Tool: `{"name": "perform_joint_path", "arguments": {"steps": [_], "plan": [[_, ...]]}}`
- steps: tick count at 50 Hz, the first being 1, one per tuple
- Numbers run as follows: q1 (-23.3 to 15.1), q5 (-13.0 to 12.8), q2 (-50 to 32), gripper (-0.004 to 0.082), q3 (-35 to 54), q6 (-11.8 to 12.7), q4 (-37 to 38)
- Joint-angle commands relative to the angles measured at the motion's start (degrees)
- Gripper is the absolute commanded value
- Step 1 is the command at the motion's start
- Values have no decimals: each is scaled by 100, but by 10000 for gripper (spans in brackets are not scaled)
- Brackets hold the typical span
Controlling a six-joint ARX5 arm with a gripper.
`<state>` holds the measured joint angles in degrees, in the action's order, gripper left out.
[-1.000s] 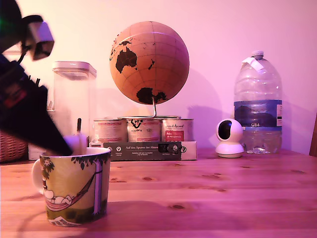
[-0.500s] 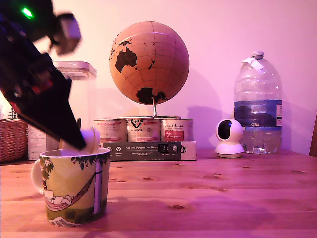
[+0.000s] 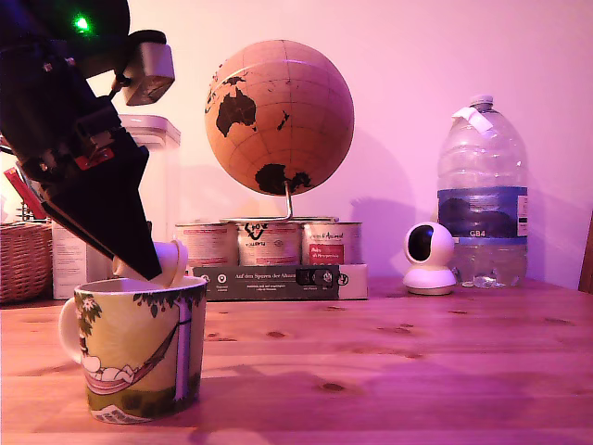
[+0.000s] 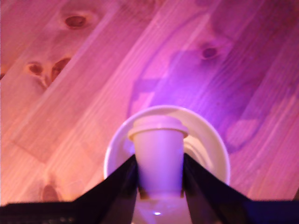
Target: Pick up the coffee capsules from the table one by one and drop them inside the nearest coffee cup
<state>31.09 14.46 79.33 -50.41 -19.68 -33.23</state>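
A cream-white coffee capsule [image 3: 170, 260] [image 4: 159, 154] is clamped between the black fingers of my gripper [image 3: 159, 267] [image 4: 159, 179]. It hangs just above the rim of the coffee cup [image 3: 139, 348], a large mug with a hammock picture and a white handle, standing at the exterior view's left on the wooden table [image 3: 389, 362]. In the wrist view the capsule sits over the cup's white opening [image 4: 210, 140], rim end pointing away from the wrist. I see no other capsules on the table.
Behind the cup stand a clear storage jar [image 3: 153, 176], a wicker basket [image 3: 23, 260], three round tins [image 3: 269, 243] on a dark box, and a globe [image 3: 280, 116]. A white round-headed camera [image 3: 430, 258] and a big water bottle [image 3: 482, 195] are at the exterior view's right.
My arm has swung rightward and risen in the exterior view, keeping the capsule over the cup's opening. The cup has not moved.
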Motion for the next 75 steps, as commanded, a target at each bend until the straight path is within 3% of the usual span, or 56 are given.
{"name": "perform_joint_path", "arguments": {"steps": [1,3,5,11,14,29,37,40,43,52,63,75], "plan": [[20,2,101,129,7,-24,17],[20,4,101,149,7,-22,24],[20,4,101,222,7,-22,22],[20,2,101,623,7,87,46],[20,11,101,724,7,90,85],[20,11,90,730,7,192,199],[11,9,-31,722,7,520,376],[-15,11,-107,672,7,535,463],[-55,13,-214,557,7,533,492],[-243,157,-533,-12,7,533,549],[-625,177,-837,-19,26,614,979],[-782,166,-933,-19,125,754,1659]]}}
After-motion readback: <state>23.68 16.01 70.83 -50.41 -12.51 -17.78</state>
